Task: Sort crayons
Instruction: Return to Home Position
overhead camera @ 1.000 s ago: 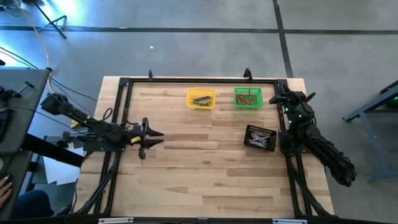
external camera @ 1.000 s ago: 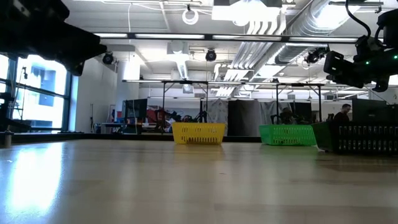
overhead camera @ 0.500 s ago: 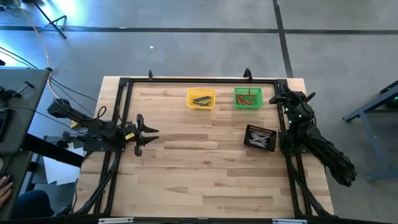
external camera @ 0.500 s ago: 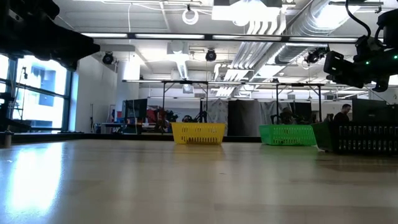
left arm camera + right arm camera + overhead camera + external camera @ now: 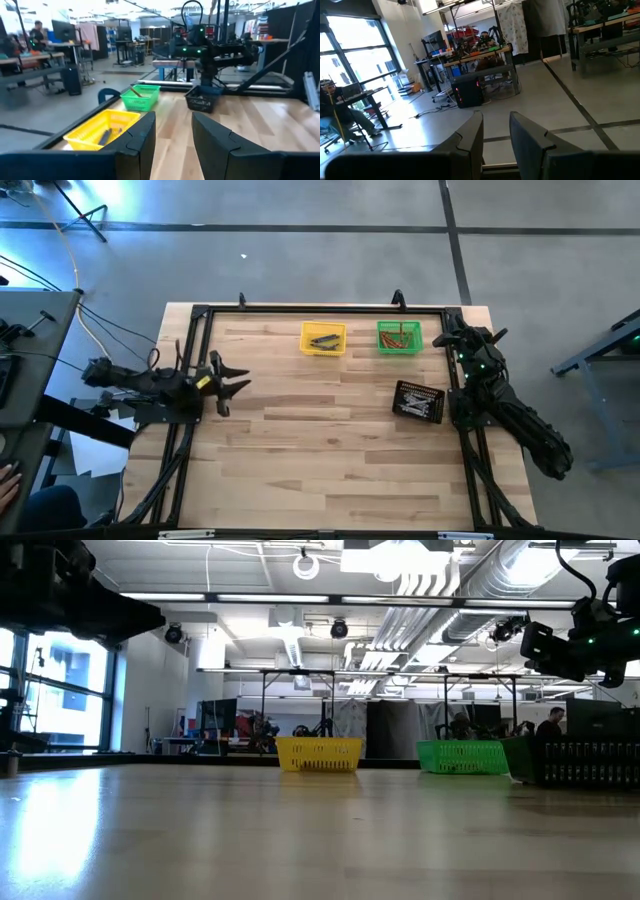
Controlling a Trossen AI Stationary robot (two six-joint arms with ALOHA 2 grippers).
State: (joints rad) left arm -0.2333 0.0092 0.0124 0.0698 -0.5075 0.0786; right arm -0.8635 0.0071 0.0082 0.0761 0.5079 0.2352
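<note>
Sorted state. The crayons (image 5: 324, 339) lie grey-blue in the yellow bin (image 5: 304, 340), orange in the green bin (image 5: 381, 340) and pale in the black tray (image 5: 434, 395). At the table's (image 5: 320, 450) left edge, the left gripper (image 5: 240, 380) has its fingers spread and empty. At the right edge, the right gripper (image 5: 452, 338) has its fingers parted, holding nothing.

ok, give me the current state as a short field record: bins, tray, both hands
yellow bin: far side of table, grey-blue crayons inside
green bin: right of yellow bin, orange crayons inside
black tray: table's right side, pale crayons inside
left hand: open, empty, above table's left edge
right hand: open, empty, at far right corner
</note>
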